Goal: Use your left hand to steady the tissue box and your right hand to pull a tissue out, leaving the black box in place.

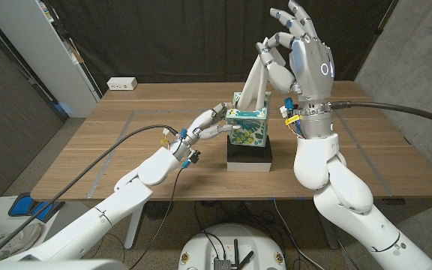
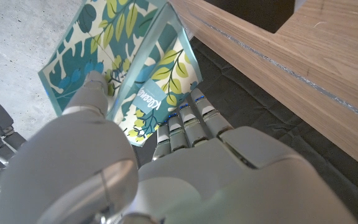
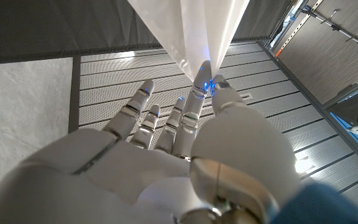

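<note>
A tissue box [image 1: 249, 127] with a green and teal leaf print is held in the air above a black box [image 1: 249, 154] at the table's middle. My left hand [image 1: 210, 124] grips the tissue box [image 2: 129, 74] from its left side, thumb and fingers against its walls. My right hand [image 1: 297, 46] is raised well above and to the right of the box and pinches the tip of a white tissue [image 1: 254, 81] between thumb and finger. The tissue [image 3: 191, 31] stretches taut down to the box's opening. In the right wrist view my right hand [image 3: 185, 143] pinches the tissue's end.
The wooden table [image 1: 126, 142] has marked lines on its top. A white power strip [image 1: 122, 84] lies at the far left edge. A dark curtain hangs behind the table. Black cables run along both arms.
</note>
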Robot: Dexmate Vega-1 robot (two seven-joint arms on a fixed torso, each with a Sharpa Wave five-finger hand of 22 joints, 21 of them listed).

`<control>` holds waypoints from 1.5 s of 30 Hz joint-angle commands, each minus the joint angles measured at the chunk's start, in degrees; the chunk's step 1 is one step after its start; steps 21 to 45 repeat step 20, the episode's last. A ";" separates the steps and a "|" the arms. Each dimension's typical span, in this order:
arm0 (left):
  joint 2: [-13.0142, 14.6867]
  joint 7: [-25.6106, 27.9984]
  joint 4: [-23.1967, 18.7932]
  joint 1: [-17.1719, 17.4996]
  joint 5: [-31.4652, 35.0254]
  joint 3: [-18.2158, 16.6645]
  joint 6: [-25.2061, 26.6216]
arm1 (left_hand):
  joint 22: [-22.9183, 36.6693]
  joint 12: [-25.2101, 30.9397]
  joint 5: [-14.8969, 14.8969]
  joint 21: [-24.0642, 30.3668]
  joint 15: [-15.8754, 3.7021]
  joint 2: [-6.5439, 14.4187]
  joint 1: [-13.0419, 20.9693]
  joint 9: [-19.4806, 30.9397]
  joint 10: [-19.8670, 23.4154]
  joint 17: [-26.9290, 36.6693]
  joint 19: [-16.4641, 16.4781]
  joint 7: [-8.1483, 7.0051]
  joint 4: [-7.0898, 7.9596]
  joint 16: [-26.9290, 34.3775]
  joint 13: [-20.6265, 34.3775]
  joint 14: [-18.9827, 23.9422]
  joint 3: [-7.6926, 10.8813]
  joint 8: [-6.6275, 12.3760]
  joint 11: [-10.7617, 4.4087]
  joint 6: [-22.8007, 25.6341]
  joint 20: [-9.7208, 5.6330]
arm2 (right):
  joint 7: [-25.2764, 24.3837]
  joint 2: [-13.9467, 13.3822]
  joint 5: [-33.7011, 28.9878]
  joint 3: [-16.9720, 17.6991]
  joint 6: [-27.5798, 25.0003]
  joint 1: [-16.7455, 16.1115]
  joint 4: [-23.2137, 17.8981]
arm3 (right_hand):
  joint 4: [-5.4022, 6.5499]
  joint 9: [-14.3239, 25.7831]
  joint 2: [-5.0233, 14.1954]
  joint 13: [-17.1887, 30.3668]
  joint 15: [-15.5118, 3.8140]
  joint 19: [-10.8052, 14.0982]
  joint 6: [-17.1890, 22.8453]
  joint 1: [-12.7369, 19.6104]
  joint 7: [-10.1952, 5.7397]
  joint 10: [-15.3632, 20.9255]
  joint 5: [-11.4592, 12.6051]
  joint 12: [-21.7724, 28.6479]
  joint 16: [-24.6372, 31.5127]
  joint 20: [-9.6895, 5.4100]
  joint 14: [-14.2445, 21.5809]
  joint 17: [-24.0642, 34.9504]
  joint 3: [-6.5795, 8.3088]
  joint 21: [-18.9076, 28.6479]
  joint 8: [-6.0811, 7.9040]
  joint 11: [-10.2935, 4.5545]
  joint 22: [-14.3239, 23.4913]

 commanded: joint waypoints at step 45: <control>2.00 -1.85 -0.22 -0.20 -1.99 -1.03 0.03 | 0.24 0.03 0.34 -0.09 -2.30 0.32 -0.06 0.08 -0.33 0.12 -0.29 -0.14 0.27 0.25 0.27 -0.42 0.11 0.48 0.09 0.07 0.10 | -5.30 3.75 -2.64 -3.21 -0.10 5.62 3.57 | -0.13 -0.09 0.88 0.34 -6.28 -0.26 0.16 0.33 -0.59 0.27 0.62 0.07 0.49 -2.68 0.08 0.15 -0.99 -0.32 0.22 -0.44 0.11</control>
